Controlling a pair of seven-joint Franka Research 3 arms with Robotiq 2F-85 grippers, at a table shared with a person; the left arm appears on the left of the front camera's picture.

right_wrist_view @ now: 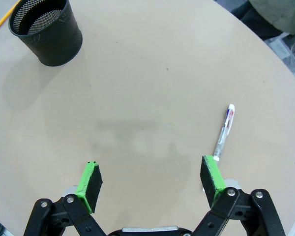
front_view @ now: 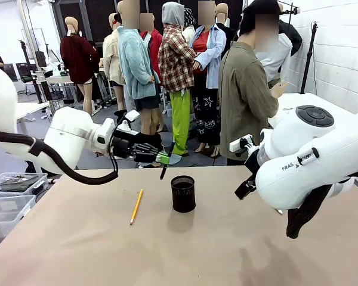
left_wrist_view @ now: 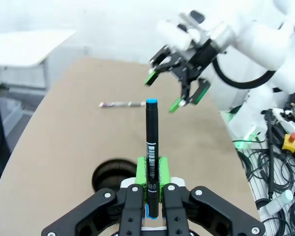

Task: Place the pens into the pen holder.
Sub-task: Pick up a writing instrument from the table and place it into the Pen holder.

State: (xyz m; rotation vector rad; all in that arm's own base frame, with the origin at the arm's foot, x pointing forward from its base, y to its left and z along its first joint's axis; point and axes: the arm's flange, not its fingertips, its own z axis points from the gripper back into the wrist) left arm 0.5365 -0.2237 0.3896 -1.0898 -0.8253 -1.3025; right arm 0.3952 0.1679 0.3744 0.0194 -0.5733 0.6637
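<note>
Black wire-mesh pen holder (right_wrist_view: 54, 44) empty: left tool (left_wrist_view: 148, 169) clamps dark blue-tipped pen (left_wrist_view: 151, 137), right tool (right_wrist_view: 152, 179) stands open just short of silvery-grey pen (right_wrist_view: 224, 132), yellow pencil (front_view: 136, 207) ungrasped.

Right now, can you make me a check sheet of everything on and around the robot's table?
Surface: tan table, smooth, no spills seen.
Job's things: black mesh pen holder upright, no pens in it; yellow pencil lying flat on the robot's left of it; silvery pen lying flat; blue-tipped dark pen held in the air.
Clutter: nothing seen.
Tools: left tool shut on the blue-tipped dark pen; right tool open, holding nothing, over the table.
Cables: black cables on the floor beside the table.
Surroundings: a person at the far side; plastic bins at the left.
</note>
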